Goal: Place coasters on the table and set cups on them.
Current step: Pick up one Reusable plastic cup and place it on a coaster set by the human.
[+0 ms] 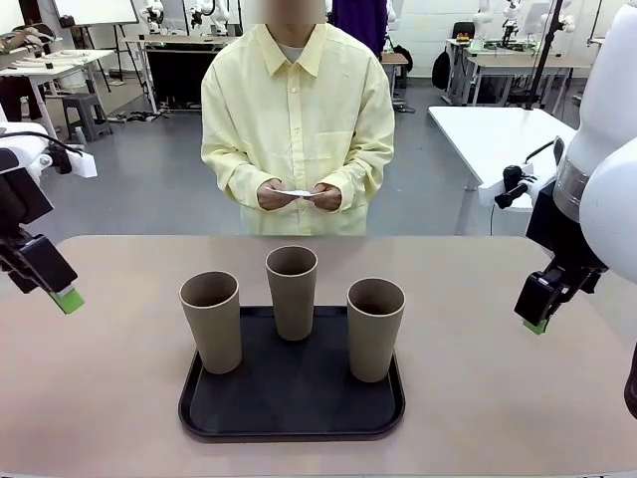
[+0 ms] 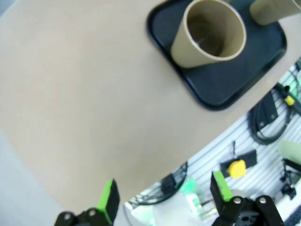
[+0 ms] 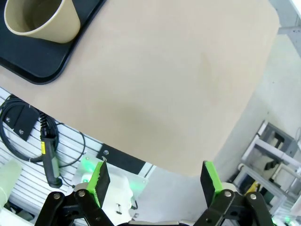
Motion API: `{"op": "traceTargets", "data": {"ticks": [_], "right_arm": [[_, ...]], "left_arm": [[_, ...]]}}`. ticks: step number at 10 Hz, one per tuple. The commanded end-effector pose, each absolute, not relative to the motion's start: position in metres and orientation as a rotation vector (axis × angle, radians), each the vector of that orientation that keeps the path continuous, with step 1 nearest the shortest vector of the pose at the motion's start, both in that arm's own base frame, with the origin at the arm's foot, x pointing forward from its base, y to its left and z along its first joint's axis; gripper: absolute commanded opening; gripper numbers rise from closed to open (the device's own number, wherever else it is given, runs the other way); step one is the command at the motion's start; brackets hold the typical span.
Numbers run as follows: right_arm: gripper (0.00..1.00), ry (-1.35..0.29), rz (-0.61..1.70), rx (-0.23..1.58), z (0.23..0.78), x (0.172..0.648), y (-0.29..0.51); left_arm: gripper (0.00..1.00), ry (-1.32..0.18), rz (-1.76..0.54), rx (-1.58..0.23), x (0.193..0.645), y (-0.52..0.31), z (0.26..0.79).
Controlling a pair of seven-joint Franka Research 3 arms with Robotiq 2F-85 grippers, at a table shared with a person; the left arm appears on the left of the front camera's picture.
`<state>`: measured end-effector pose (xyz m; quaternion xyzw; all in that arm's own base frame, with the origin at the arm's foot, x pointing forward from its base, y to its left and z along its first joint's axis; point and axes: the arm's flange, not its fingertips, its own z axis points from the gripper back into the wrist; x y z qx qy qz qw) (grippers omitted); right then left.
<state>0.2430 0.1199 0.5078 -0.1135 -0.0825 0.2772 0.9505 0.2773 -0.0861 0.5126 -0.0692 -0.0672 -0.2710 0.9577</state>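
Three tan cups stand upright on a black tray (image 1: 294,423) in the middle of the beige table (image 1: 100,398): one at the left (image 1: 211,321), one at the back (image 1: 292,291), one at the right (image 1: 375,328). The person at the far side holds white coasters (image 1: 299,193) in both hands at waist height. My left gripper (image 1: 62,295) hovers open above the table's left end. My right gripper (image 1: 534,319) hovers open above the right end. The left wrist view has the left cup (image 2: 210,35) on the tray (image 2: 221,89). The right wrist view catches the right cup (image 3: 41,20).
The tabletop to either side of the tray and in front of the person is bare. A white table (image 1: 498,134) stands behind at the right. Cables and a slatted panel show below the table's near edge (image 2: 263,141).
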Motion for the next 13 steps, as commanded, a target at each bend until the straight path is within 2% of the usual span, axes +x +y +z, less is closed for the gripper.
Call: {"op": "traceTargets", "data": {"ticks": [1,2,3,4,5,7,8,11,13], "right_arm": [[1.00,-0.167,0.561,-0.231,0.508,0.243,0.119],[1.00,-0.229,0.502,0.150,0.507,0.257,0.078],[1.00,-0.269,0.434,0.435,0.503,0.266,0.033],[1.00,-0.288,0.381,0.615,0.492,0.270,0.004],[1.00,-0.312,0.352,0.752,0.486,0.274,-0.015],[1.00,-0.312,0.332,0.938,0.475,0.266,-0.045],[1.00,-0.305,0.311,0.977,0.469,0.262,-0.059],[1.00,-0.286,0.228,1.008,0.456,0.247,-0.091],[1.00,-0.256,0.185,1.003,0.450,0.238,-0.107]], "left_arm": [[1.00,-0.140,-0.546,-0.138,0.276,-0.086,0.514],[1.00,-0.222,-0.490,-0.484,0.290,-0.042,0.522],[1.00,-0.247,-0.476,-0.763,0.297,-0.005,0.525],[1.00,-0.246,-0.474,-0.926,0.302,0.017,0.524],[1.00,-0.220,-0.426,-1.014,0.313,0.036,0.516],[1.00,-0.144,-0.335,-1.108,0.326,0.039,0.497],[1.00,-0.112,-0.290,-1.123,0.329,0.039,0.487],[1.00,-0.095,-0.106,-1.187,0.317,0.063,0.460],[1.00,-0.108,-0.067,-1.185,0.301,0.064,0.462]]}}
